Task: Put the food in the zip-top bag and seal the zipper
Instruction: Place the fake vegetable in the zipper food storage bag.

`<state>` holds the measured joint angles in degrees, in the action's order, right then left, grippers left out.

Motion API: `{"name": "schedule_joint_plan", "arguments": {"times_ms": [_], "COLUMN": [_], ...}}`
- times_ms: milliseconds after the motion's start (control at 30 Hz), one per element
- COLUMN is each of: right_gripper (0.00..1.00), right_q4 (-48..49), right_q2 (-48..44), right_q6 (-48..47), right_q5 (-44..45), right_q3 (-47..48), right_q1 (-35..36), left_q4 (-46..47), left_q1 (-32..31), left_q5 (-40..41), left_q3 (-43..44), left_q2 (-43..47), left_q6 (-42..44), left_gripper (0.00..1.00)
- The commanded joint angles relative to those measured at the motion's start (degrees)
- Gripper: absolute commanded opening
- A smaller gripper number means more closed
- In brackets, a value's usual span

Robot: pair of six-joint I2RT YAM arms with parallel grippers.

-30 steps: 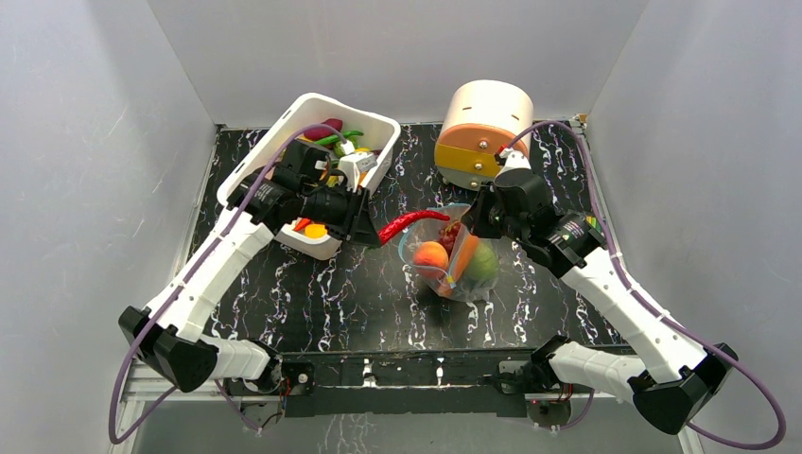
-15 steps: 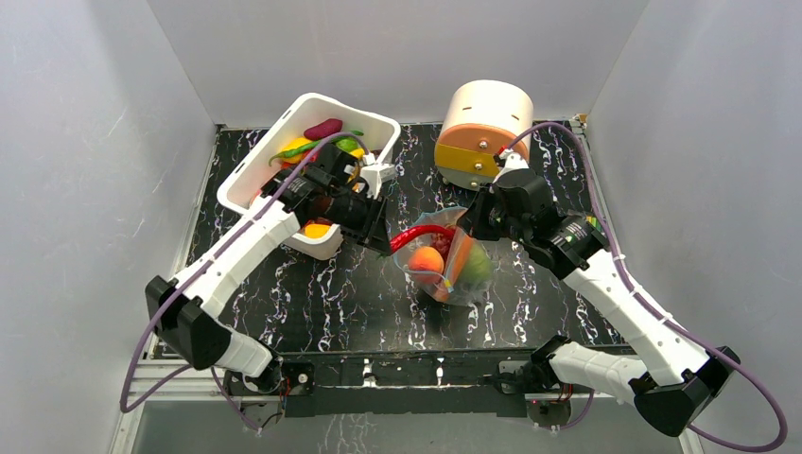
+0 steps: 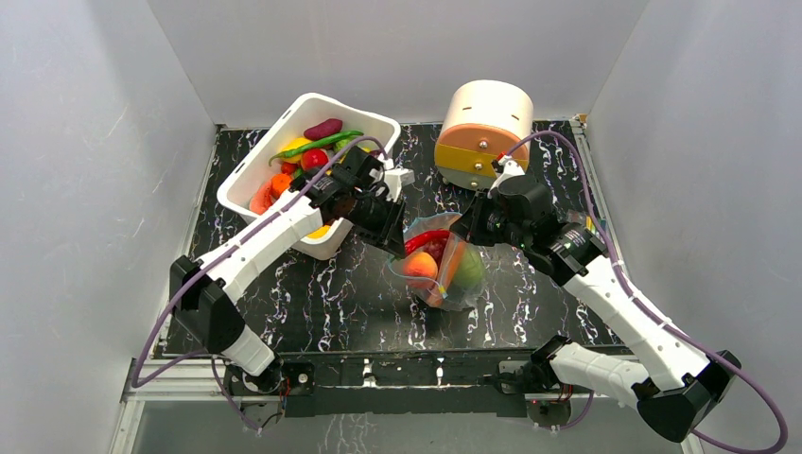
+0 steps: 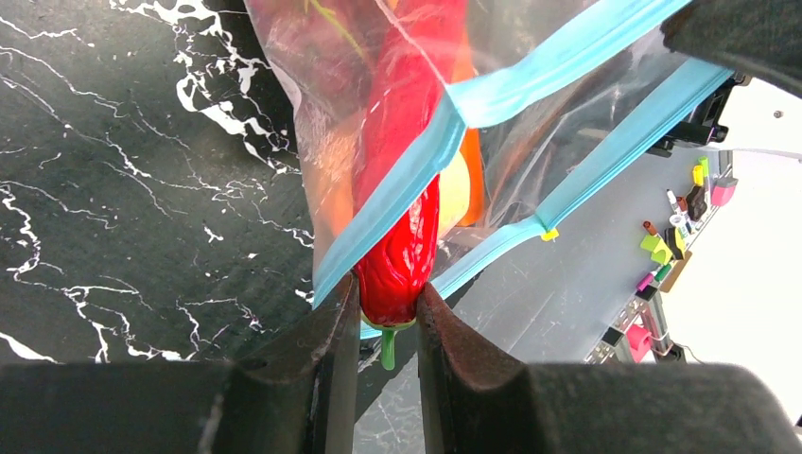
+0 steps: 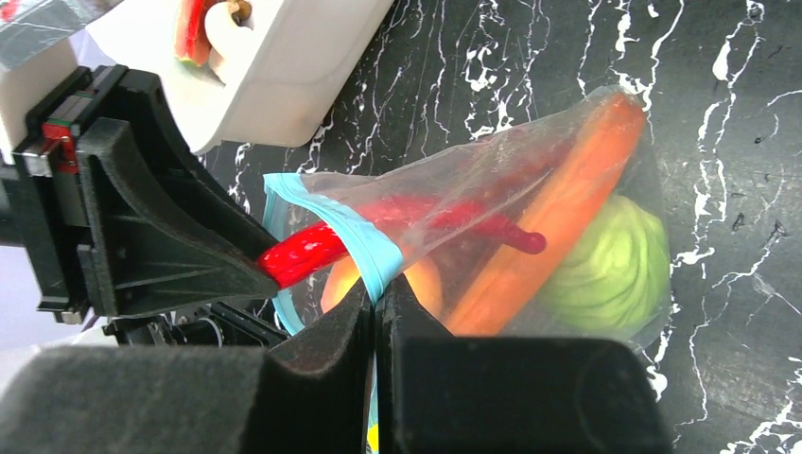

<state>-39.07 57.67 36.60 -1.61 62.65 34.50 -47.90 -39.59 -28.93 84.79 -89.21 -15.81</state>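
Left gripper (image 4: pixel 388 305) pinches the stem end of a red chili (image 4: pixel 402 251), its two fingers closed narrowly on it with the green stalk poking out below. The rest of the chili reaches through the mouth of the bag (image 5: pixel 454 189), and its tip lies among the food inside. The right gripper (image 5: pixel 375 298) is clamped tight on the zipper (image 5: pixel 355 236), holding that edge of the mouth up while the bag sags open towards the left gripper.

Inside the clear plastic lie a carrot (image 5: pixel 558 236), a green cabbage (image 5: pixel 610 274) and a peach (image 3: pixel 421 267), all pressed close together. The bag sits near the middle of the black marbled table (image 3: pixel 331 293), between the two arms. A white bin (image 3: pixel 248 170) with more toy vegetables stands to the left, just beside the left arm. A round cream and orange container (image 3: pixel 484 128) stands behind the right gripper.
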Motion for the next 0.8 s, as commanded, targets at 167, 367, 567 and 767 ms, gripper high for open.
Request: {"name": "schedule_joint_plan", "arguments": {"times_ms": [167,367,567,767], "right_gripper": [0.0,0.0,0.0,0.0], "right_q4": [5.8,7.16,7.93,8.69], "right_q2": [-1.25,-1.33,-1.72,-1.79], "right_q6": [1.03,2.51,3.43,3.7], "right_q5": [-1.9,-3.46,-4.5,-5.0], "right_q3": [0.63,-0.34,-0.96,-0.78], "right_q1": [0.17,0.18,0.19,0.17], "left_q4": [4.91,8.05,5.6,5.91], "left_q1": [-1.89,-3.2,-5.1,-6.3], "left_q5": [0.83,3.18,6.98,7.37], "left_q3": [2.93,4.0,7.76,9.03], "left_q2": [-0.98,-2.93,-7.39,-9.43], "left_q6": [-4.79,-7.01,-6.44,-6.53], "left_gripper": [0.11,0.11,0.11,0.11]}}
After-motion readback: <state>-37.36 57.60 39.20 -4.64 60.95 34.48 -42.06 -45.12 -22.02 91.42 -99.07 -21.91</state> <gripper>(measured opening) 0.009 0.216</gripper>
